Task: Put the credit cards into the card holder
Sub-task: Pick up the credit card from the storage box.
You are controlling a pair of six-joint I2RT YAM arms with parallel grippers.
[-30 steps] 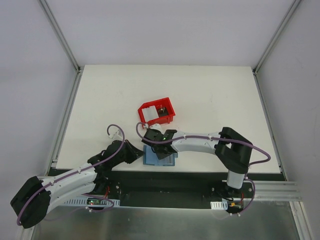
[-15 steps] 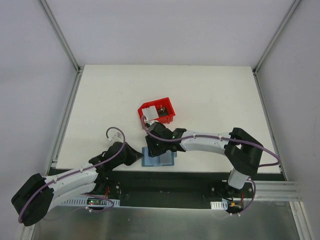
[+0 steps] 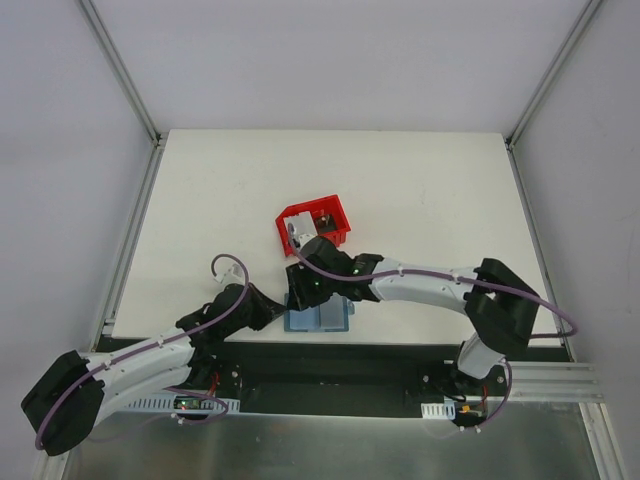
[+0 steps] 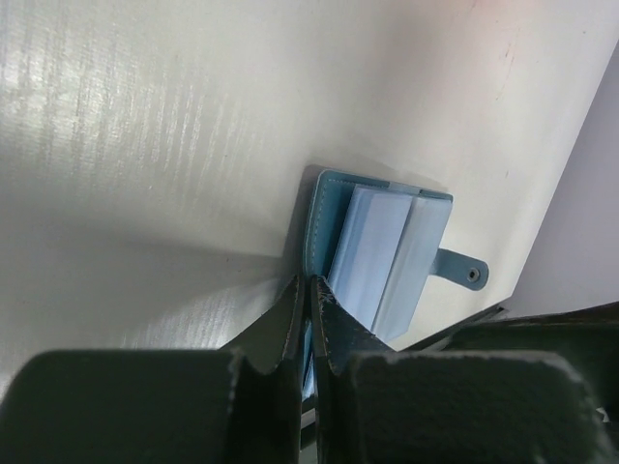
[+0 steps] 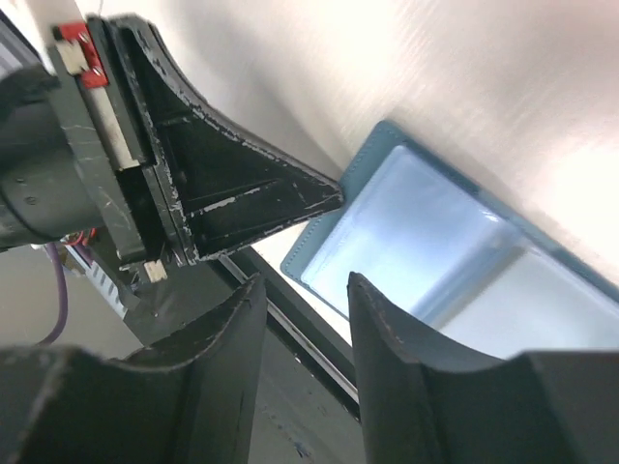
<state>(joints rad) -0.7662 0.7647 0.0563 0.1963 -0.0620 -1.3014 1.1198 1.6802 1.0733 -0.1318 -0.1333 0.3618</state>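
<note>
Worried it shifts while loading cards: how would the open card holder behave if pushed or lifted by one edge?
Probably floppy: the card holder is thin and folding, so lifted by the edge the left gripper pinches, its free half would likely droop. Lying flat on the smooth table, it would likely slide rather than tip when pushed.

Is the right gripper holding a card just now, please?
No, the right gripper stands open and empty above the wallet.
</note>
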